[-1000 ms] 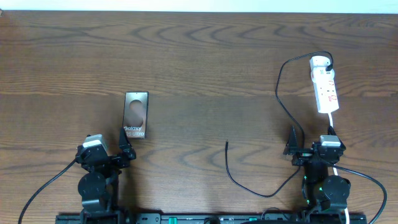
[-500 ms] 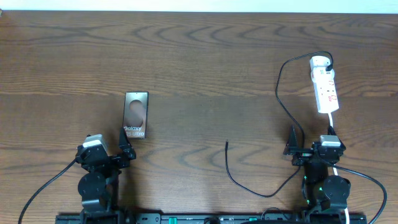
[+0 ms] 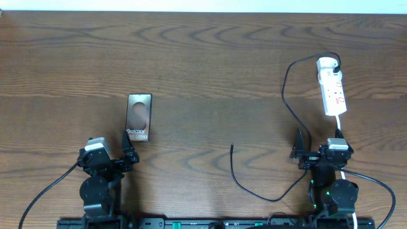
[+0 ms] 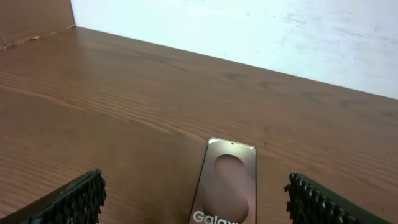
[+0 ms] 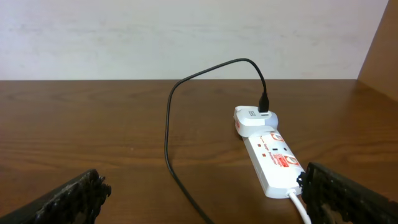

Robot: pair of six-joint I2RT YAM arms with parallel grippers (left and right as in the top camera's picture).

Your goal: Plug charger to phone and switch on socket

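The phone (image 3: 139,117) lies flat on the table at the left, bronze face up; it also shows in the left wrist view (image 4: 227,183). My left gripper (image 3: 127,151) is open just in front of it; in the left wrist view (image 4: 198,200) the phone lies between its fingers. The white socket (image 3: 331,88) lies at the far right, also in the right wrist view (image 5: 272,160). The charger's black cable (image 3: 289,102) runs from a white adapter on the socket to a free tip (image 3: 231,147) mid-table. My right gripper (image 3: 316,143) is open, in front of the socket.
The socket's white lead (image 3: 339,128) runs back toward the right arm's base. A pale wall (image 5: 186,37) stands behind the table's far edge. A brown panel (image 4: 31,18) stands at the far left corner.
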